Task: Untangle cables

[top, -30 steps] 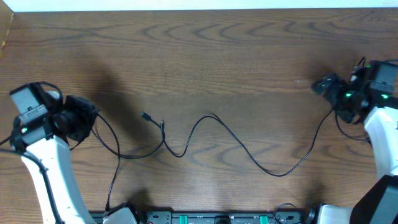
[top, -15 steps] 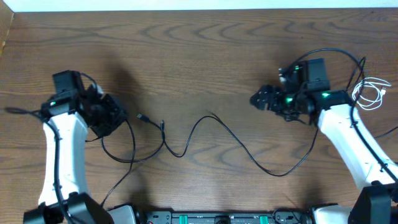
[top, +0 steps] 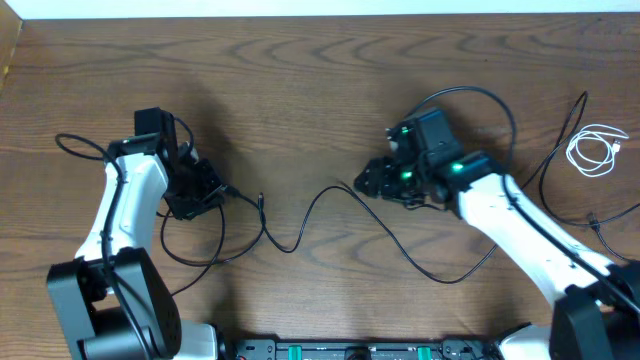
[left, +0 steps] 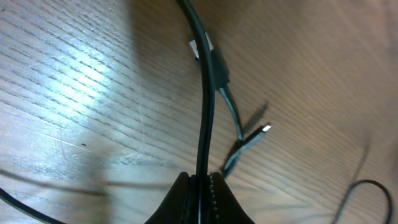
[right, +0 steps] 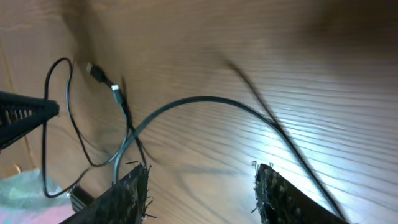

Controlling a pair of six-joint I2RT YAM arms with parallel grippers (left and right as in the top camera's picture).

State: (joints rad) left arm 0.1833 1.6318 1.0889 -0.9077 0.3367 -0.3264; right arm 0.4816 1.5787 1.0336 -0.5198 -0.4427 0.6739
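A long thin black cable (top: 400, 250) snakes over the middle of the wooden table, its small plug (top: 232, 187) lying just right of my left gripper (top: 203, 190). That gripper (left: 200, 180) is shut on another black cable (left: 204, 118), which runs up out of its tips past an inline connector (left: 216, 62); a silver-tipped plug (left: 263, 129) lies beside it. My right gripper (top: 366, 185) hovers over the cable's hump near the centre. Its fingers (right: 134, 190) stand apart with only bare table between them, and the cable arc (right: 186, 101) lies ahead. A short white cable (top: 595, 150) is coiled at the far right.
Another thin black cord (top: 556, 150) runs near the white coil, and a loose end (top: 597, 219) lies by the right edge. A slack loop (top: 190, 255) sits below my left gripper. The arm bases (top: 350, 350) line the front edge.
Both arms have swung in toward the table's centre, the left one carrying its black cable along. The right jaws have narrowed. The white coil, earlier under the right arm, now shows.
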